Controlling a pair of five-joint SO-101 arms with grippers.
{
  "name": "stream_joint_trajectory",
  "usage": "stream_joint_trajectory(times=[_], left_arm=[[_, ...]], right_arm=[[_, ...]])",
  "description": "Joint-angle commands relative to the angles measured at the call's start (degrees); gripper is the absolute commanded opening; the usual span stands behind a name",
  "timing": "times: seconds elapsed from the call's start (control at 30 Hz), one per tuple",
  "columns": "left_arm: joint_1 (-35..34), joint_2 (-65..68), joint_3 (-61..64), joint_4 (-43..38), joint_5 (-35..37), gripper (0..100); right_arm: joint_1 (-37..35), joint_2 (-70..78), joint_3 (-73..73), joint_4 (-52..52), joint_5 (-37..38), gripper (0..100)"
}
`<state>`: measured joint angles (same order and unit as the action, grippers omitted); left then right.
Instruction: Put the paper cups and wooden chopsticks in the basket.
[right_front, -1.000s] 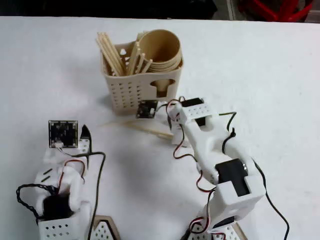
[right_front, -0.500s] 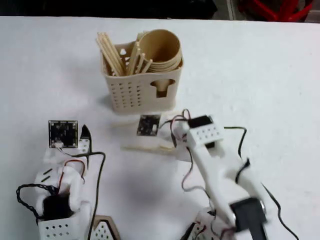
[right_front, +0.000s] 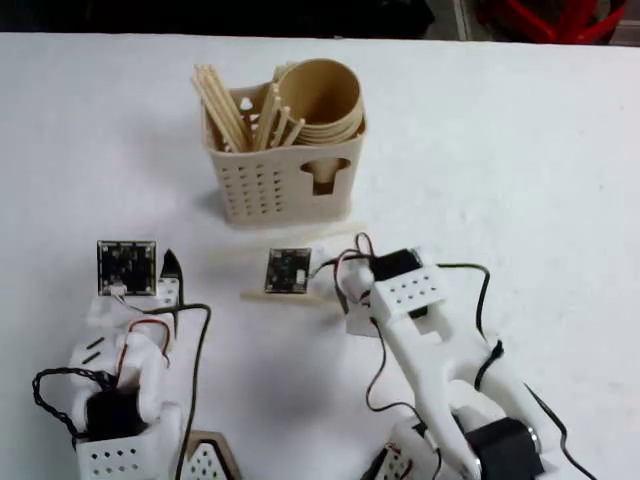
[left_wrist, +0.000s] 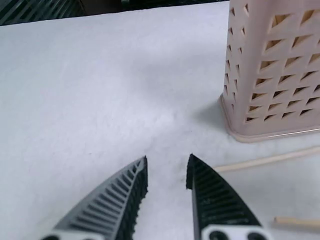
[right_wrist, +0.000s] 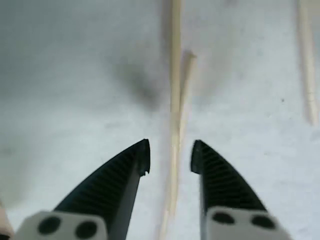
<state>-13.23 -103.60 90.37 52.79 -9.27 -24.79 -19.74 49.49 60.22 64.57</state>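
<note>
The cream basket (right_front: 280, 185) stands at the back of the table with stacked paper cups (right_front: 322, 95) and several wooden chopsticks (right_front: 225, 105) in it. A pair of chopsticks (right_wrist: 175, 125) lies flat on the table between the fingers of my right gripper (right_wrist: 170, 155), which is open just above them. In the high view this pair of chopsticks (right_front: 270, 296) pokes out from under the right arm (right_front: 410, 290). Another chopstick (right_front: 335, 229) lies by the basket's foot. My left gripper (left_wrist: 167, 167) is open and holds nothing, short of the basket (left_wrist: 272, 70).
The left arm (right_front: 130, 320) rests at the front left, its finger tip (right_front: 170, 265) pointing toward the basket. A loose chopstick (left_wrist: 265, 161) lies between the left gripper and the basket. White table (right_front: 520, 150) stretches to the right of the basket.
The right arm has drawn back from the basket's foot toward the table's front. The chopsticks beneath it now lie farther from the basket. The left arm has not moved.
</note>
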Motion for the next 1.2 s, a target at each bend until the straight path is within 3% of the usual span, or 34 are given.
stream_joint_trajectory(times=[0.0, 0.23, 0.37, 0.6, 0.97, 1.17], left_arm=[[-0.5, -0.7, -0.3, 0.4, -0.7, 14], [-0.5, -0.7, -0.3, 0.4, -0.7, 14], [-0.5, -0.7, -0.3, 0.4, -0.7, 14], [-0.5, -0.7, -0.3, 0.4, -0.7, 14], [-0.5, -0.7, -0.3, 0.3, -0.7, 14], [-0.5, -0.7, -0.3, 0.3, -0.7, 14]], right_arm=[[-0.3, 2.1, -0.8, -1.2, 0.3, 25.2], [-0.3, 12.5, -0.8, -10.2, 0.6, 11.2], [-0.4, 15.6, -4.0, -8.0, 0.6, 1.7], [-0.6, 15.1, -4.2, -7.2, 0.4, 1.8], [-0.5, -10.4, -4.4, 4.3, -0.3, 1.8], [-1.0, -24.2, -4.7, 5.0, -6.9, 1.8]])
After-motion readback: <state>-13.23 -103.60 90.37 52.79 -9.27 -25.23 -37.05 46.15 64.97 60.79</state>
